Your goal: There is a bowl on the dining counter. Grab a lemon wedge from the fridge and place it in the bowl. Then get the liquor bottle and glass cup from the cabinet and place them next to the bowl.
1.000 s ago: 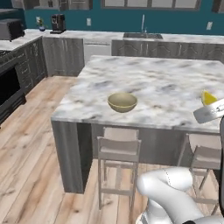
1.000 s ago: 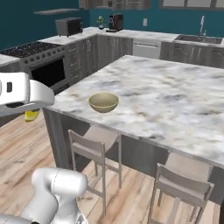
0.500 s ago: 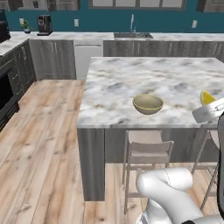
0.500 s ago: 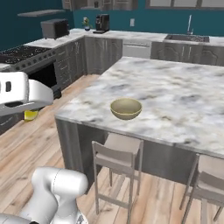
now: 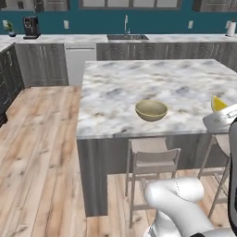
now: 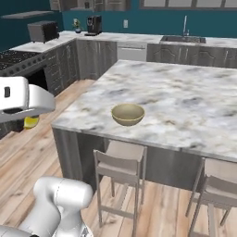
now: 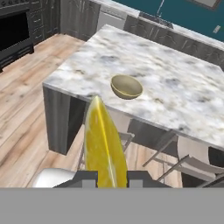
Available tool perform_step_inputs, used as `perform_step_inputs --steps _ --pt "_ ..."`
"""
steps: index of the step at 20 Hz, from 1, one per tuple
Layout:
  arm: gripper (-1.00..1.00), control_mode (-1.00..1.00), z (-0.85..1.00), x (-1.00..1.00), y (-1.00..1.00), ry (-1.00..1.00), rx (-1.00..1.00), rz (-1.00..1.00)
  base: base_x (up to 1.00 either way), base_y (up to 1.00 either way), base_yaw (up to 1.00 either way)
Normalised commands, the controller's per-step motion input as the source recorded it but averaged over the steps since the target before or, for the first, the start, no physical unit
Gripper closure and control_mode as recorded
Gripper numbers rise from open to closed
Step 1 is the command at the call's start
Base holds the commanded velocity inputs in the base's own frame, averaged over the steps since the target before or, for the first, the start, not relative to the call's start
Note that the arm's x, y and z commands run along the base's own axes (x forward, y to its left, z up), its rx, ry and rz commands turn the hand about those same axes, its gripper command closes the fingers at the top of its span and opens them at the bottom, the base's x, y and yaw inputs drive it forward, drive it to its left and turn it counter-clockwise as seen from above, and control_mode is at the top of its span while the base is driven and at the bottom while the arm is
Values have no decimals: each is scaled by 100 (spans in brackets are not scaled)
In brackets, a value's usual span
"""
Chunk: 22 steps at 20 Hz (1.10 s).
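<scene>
A tan bowl (image 5: 151, 110) (image 6: 127, 114) (image 7: 126, 86) sits empty on the marble dining counter (image 5: 139, 83) (image 6: 185, 102) (image 7: 175, 92), near its front edge. My gripper (image 7: 109, 177) is shut on a yellow lemon wedge (image 7: 105, 140), which stands upright between the fingertips. In the left base view the gripper (image 5: 221, 115) hangs at the right edge with the lemon wedge (image 5: 217, 103) over the counter's front right corner, right of the bowl. Seen from the right base, the gripper (image 6: 25, 115) and lemon wedge (image 6: 31, 122) are at the far left, short of the counter. The liquor bottle, glass cup, fridge and cabinet are out of view.
Grey stools (image 5: 150, 159) (image 6: 121, 159) (image 6: 217, 185) are tucked under the counter's near side. A back counter carries a sink (image 5: 127, 36) and a coffee machine (image 5: 30, 27). A stove and oven (image 6: 21, 65) stand at the left. Wooden floor (image 5: 37, 152) lies open to the left.
The whole picture has shifted as the base drove: the counter and bowl now sit further right. The lemon wedge stays in the shut gripper.
</scene>
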Motion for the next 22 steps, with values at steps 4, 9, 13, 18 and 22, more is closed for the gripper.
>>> perform_step_inputs --steps 4,9,13,18,22 --pt "100 100 0 0 0 0 0 0 45 0 -10" --pt "100 100 0 0 0 0 0 0 52 0 -7" --pt "100 100 0 0 0 0 0 0 48 0 -5" --pt "100 100 0 0 0 0 0 0 47 0 -5" --pt "100 100 0 0 0 0 0 0 41 0 -5"
